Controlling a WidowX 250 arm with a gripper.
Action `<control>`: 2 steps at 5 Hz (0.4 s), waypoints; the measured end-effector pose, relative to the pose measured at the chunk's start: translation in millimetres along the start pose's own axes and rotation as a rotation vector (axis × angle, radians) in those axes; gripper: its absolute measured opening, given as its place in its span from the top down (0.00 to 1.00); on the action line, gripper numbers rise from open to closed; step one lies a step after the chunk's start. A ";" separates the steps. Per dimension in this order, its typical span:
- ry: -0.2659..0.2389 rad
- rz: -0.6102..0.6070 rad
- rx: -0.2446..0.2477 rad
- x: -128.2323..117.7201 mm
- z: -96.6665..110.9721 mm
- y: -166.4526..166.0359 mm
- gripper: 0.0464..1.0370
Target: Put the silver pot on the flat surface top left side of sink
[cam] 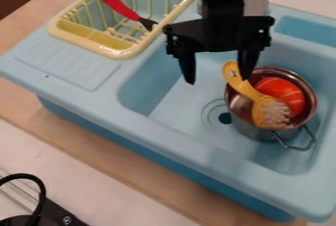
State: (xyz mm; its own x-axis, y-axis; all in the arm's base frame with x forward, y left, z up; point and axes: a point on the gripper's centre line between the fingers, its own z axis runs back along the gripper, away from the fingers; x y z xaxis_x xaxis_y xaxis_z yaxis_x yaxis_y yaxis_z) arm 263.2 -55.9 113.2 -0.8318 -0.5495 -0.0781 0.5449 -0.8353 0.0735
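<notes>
A yellow brush (267, 110) hides part of the silver pot (246, 127).

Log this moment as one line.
black gripper over light-blue plastic sink, jaws open | silver metal pot in basin | yellow white-bristled brush, orange white-striped item inside | placement pending

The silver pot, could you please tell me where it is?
In the camera view, the pot sits at the picture's right, inside the sink beside the drain, holding a yellow brush.
</notes>
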 end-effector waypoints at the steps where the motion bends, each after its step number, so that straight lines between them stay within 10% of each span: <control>1: 0.006 0.016 -0.003 4.7 -4.0 1.9 0.06; 2: -0.014 0.016 -0.038 10.5 -14.6 3.5 0.06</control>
State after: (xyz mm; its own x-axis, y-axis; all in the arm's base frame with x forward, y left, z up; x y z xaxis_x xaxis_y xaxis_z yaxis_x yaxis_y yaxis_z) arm 257.9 -64.9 98.1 -0.8243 -0.5626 -0.0634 0.5615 -0.8267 0.0366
